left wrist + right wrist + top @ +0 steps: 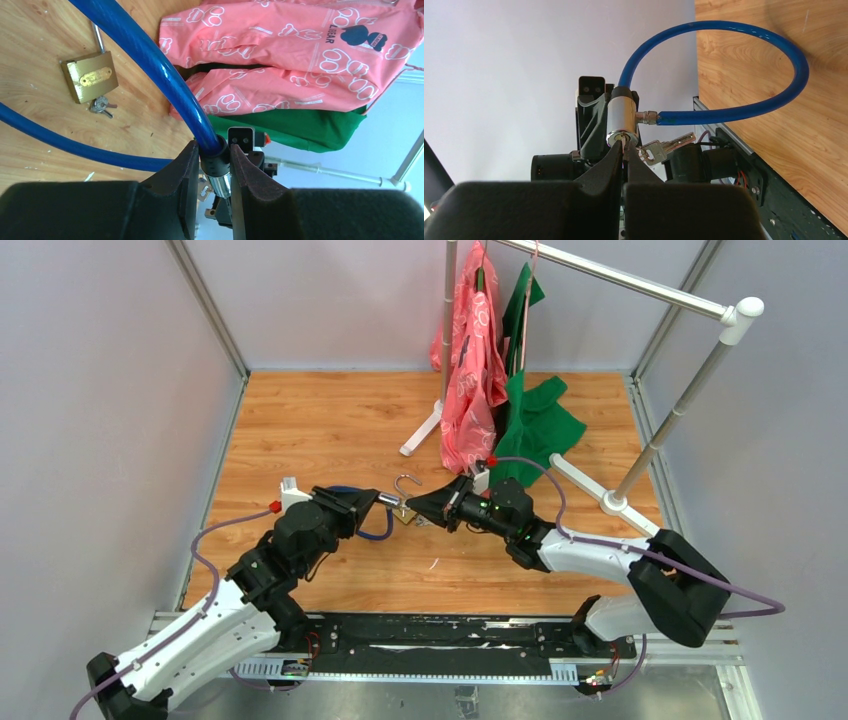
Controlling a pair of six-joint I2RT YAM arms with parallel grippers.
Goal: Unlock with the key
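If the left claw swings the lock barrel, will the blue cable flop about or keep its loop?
Probably springy rather than floppy: the blue cable holds a smooth, kink-free loop. It should follow the barrel as one piece, since the left claw grips that end. Its glossy sheath looks slick, so it may slide across the table.

wooden tabletop [330, 420]: light plank grain, grey walls on three sides. lying on it, centre of the top view: one brass padlock [90, 76], shackle toward the frame's top, small keys [100, 105] at its base. upper right: white rack feet [420, 432].
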